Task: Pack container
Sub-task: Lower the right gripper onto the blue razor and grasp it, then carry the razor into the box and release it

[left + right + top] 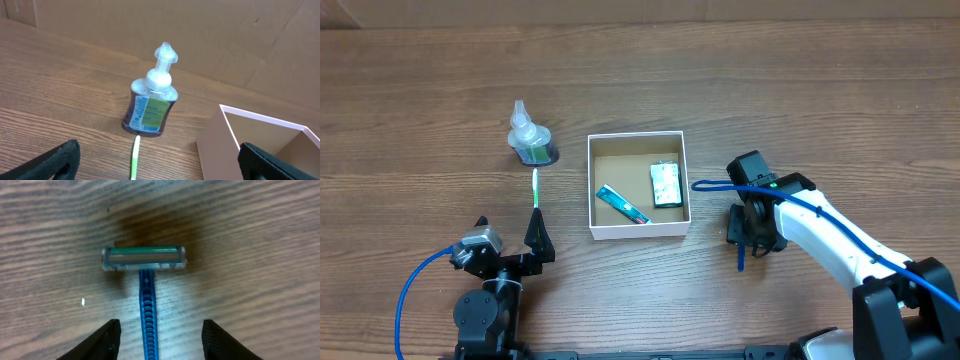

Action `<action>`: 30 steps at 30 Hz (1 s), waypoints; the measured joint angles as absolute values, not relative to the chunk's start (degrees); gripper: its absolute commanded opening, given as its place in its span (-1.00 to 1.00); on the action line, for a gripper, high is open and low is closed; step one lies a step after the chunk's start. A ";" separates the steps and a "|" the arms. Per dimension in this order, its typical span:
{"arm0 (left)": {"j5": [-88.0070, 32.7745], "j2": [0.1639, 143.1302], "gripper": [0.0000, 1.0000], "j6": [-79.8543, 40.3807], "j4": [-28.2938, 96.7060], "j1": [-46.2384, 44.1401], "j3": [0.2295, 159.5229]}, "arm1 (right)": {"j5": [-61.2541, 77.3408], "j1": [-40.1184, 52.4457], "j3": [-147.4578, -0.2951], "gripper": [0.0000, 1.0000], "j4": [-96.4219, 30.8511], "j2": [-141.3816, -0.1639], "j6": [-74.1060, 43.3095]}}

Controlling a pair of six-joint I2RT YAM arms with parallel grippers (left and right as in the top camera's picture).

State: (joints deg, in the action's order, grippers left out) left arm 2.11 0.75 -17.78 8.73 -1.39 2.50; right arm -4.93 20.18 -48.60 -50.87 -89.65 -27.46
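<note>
**Right arm poised over a razor, box half packed**

Seen from above, the container [620,162], a shallow square box with white walls and a brown floor, sits at the middle of a wooden tabletop [840,100]. Two things already lie inside it: a slim blue tube [622,205] set at a slant and a small green-and-white packet [666,184] near the right wall.

Just to the right of the box, the right arm points down at a disposable razor [145,260] lying flat on the wood. In the right wrist view the right fingers [107,340] are spread apart on either side of the razor's blue handle, with wood showing in the gap on each side. They hold nothing.

To the left of the box stand a clear pump bottle [150,107] with dark reddish-brown liquid and, nearer the robot, a thin green stick [134,157] lying flat. The left fingers [55,162] are parted wide and hold nothing, facing the stick and the bottle beyond it.

The step in hand appears to be picking up the razor. The next move likely calls for the right fingers to drop lower and close squarely on the thin handle, which could slip or roll. After that comes a lift, a short carry left over the box wall, and a release onto bare floor beside the packet
</note>
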 measured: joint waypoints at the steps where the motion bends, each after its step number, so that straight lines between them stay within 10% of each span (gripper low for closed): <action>1: 2.11 0.75 1.00 -17.78 8.71 -1.39 2.50 | -4.91 20.18 -47.86 0.09 -49.41 -89.65 -27.59; 19: 2.11 0.75 1.00 -17.76 8.71 -1.39 2.50 | -4.73 20.18 -43.64 -0.91 -43.55 -89.62 -28.93; 30: 2.11 0.75 1.00 -17.78 8.71 -1.39 2.50 | -4.25 20.18 -54.37 -0.92 -56.60 -89.76 -28.88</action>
State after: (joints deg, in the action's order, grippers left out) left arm 2.11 0.75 -17.78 8.71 -1.39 2.50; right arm -4.25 20.18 -54.37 -56.60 -89.76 -28.88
